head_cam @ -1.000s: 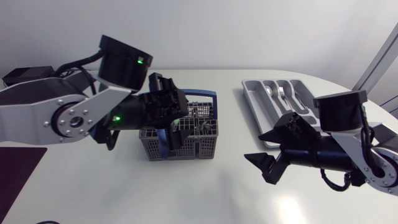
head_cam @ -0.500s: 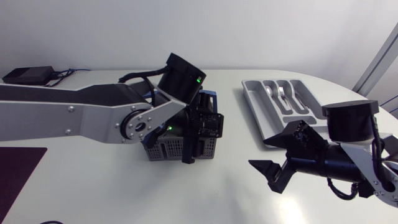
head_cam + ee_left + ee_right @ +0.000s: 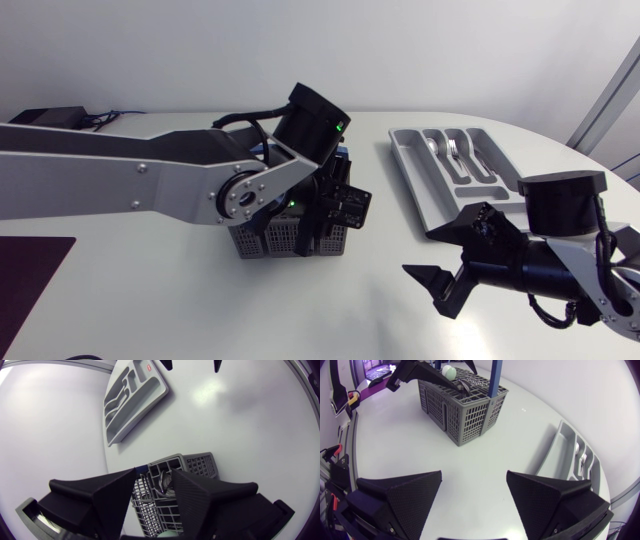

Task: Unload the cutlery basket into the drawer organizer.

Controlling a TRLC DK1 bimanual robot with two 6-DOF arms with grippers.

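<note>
First, the left tool (image 3: pixel 154 474): fingers spread apart, gripping nothing, poised straight above the basket (image 3: pixel 200 465) with tips just over its open compartments. Between those fingers, down in one compartment, a glimpse of metal cutlery (image 3: pixel 167 482), too tangled to sort by kind. Seen from overhead, the same tool and its arm screening much of the basket, set near the middle of the worktop (image 3: pixel 200 310), a little toward the far edge.

Next, the right tool (image 3: pixel 474 477): also spread wide and empty, held low over bare worktop toward the near right corner, well apart from the basket and its upright blue handle (image 3: pixel 495 377).

Beyond that, toward the far right corner, the organizer (image 3: pixel 408 175), lying at a slant, already holding forks (image 3: pixel 452 150) and what looks like a spoon (image 3: pixel 430 145) in its long slots.

Probably about to reach in for another piece. Plenty to go wrong from here. Risk of jamming a broad finger on a divider wall or the handle by coming down off-centre, then tipping or dragging the light basket across the worktop. Risk of lifting two pieces at once by closing on a tangle, or of pinching only a tip and dropping it on the way across. Hard to judge depth from above, too, given the arm in the way. On the carry, danger of a knock against the right tool unless kept well apart.
</note>
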